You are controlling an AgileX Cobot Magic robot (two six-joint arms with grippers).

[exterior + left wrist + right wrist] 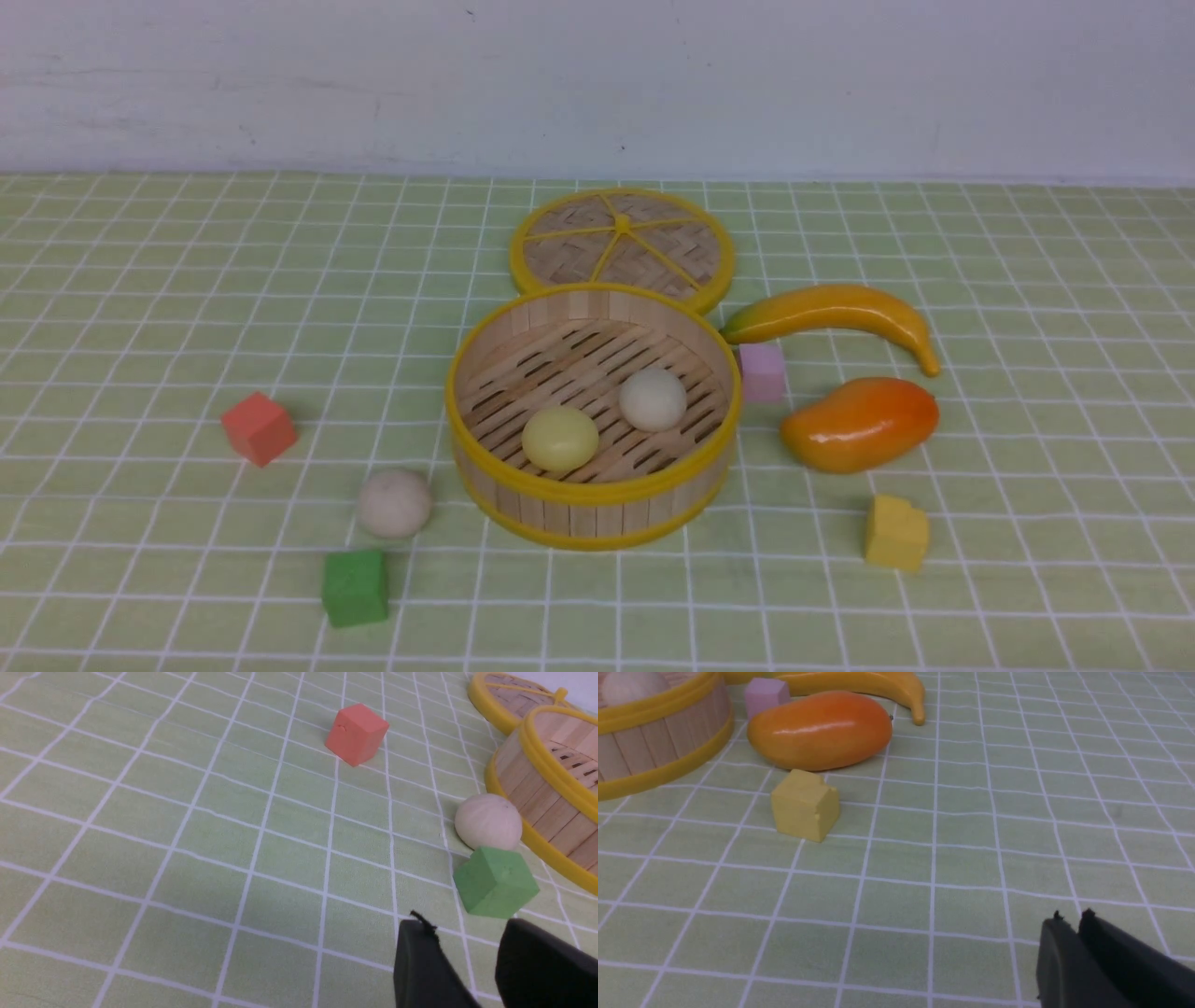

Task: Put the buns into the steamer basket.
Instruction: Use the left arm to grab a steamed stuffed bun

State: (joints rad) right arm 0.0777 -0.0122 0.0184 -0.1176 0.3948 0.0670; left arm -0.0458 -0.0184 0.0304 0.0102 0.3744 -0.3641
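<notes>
The steamer basket [594,499] stands mid-table and holds two buns: a pale yellow bun [560,438] and an off-white bun [653,399]. A third, beige bun [395,503] lies on the cloth just left of the basket, beside a green cube [355,587]. Neither arm shows in the front view. In the left wrist view my left gripper [467,926] is open and empty, a little short of the green cube [495,882], with the beige bun [488,821] behind it against the basket [546,807]. My right gripper [1071,918] is shut on nothing, over bare cloth.
The flat woven lid [623,247] lies behind the basket. A banana [831,313], a mango [859,423], a purple cube [762,371] and a yellow cube [895,533] are on the right. A red cube [259,428] sits on the left.
</notes>
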